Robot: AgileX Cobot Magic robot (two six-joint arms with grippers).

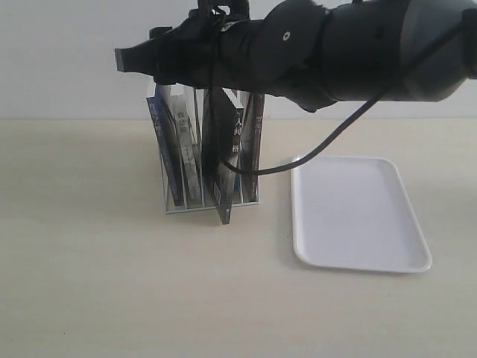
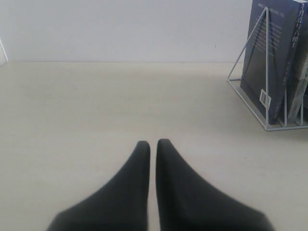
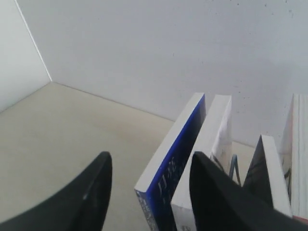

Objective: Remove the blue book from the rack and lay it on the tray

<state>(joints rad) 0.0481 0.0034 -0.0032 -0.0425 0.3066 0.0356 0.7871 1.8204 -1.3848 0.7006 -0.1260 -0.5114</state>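
- Showing one white wire rack (image 1: 190, 209) on the worktop (image 1: 89, 283); four books stand upright in its slots, counted in the right wrist view.
- One blue book (image 3: 179, 159) stands in the rack, in the end slot on the side away from the tray (image 1: 361, 216).
- The other three are a white book (image 3: 211, 139) next to it, then a black book (image 3: 262, 168), then a fourth book (image 3: 298, 144) of which only the page edges show.
- One tray, white and with a low rim, lies flat just beside the rack.
- Two tools: the right tool (image 3: 151, 159) is spread, one finger to each side of the blue book's top edge; whether it touches cannot be told. The left tool (image 2: 153, 144) has its fingers pressed together over bare worktop, apart from the rack.
- Writing: white Chinese characters run down the blue book's cover, too small to read. A barcode (image 2: 264, 98) sits low on the cover. The black book carries Chinese characters too.
- Surroundings: pale beige worktop with faint wood grain and a plain white wall (image 1: 59, 60) behind it.
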